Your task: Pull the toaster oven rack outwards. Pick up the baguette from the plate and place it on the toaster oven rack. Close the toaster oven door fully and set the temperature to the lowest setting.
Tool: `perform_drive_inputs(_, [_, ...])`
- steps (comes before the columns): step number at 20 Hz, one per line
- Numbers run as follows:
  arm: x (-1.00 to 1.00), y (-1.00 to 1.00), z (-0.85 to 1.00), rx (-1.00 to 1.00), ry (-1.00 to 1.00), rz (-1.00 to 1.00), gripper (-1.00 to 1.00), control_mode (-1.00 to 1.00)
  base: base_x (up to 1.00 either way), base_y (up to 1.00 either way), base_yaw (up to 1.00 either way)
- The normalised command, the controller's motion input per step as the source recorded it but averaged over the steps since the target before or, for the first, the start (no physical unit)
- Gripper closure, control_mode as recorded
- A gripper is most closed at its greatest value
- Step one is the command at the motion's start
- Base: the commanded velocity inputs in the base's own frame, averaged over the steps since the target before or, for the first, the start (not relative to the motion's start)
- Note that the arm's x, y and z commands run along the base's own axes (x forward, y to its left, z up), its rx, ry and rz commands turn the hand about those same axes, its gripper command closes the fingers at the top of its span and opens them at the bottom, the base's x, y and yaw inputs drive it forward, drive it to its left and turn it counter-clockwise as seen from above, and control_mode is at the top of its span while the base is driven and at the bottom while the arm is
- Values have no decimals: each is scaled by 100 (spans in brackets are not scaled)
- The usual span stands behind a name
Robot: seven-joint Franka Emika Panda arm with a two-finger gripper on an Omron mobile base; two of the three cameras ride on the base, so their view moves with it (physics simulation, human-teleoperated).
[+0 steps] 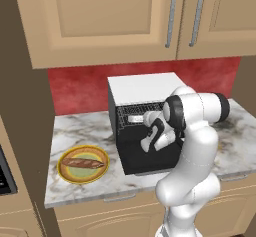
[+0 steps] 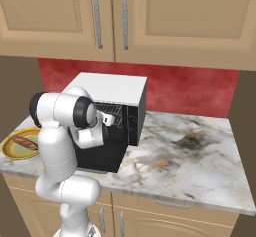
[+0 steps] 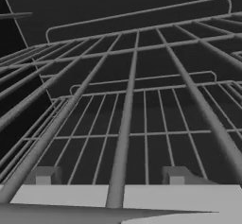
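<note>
rack-pulling looked like the step in hand. gripper [image 1: 150, 140] was at the mouth of the toaster oven [image 1: 145, 88], its door [image 1: 150, 156] dropped open below. from the hand view the toaster oven rack [image 3: 127, 105] ran close ahead, bars passing just above the fingertips [image 3: 43, 176]; whether they were clamped on a bar or still loose i couldn't tell, the front edge being hidden. baguette [image 1: 83, 163] lay on the plate [image 1: 66, 173], on the counter left of the oven. next move, by my judgement: secure the front bar, then draw straight outward.
</note>
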Motion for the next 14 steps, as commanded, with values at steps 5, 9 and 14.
perform_drive_inputs(5, [2, 6, -62, 4, 69, -7, -100, -100, 0, 0, 0])
perform_drive_inputs(9, [-15, 23, -50, 8, 81, -11, -100, -100, 0, 0, 0])
perform_drive_inputs(14, [-40, 33, -44, 7, 90, -12, -100, -100, 0, 0, 0])
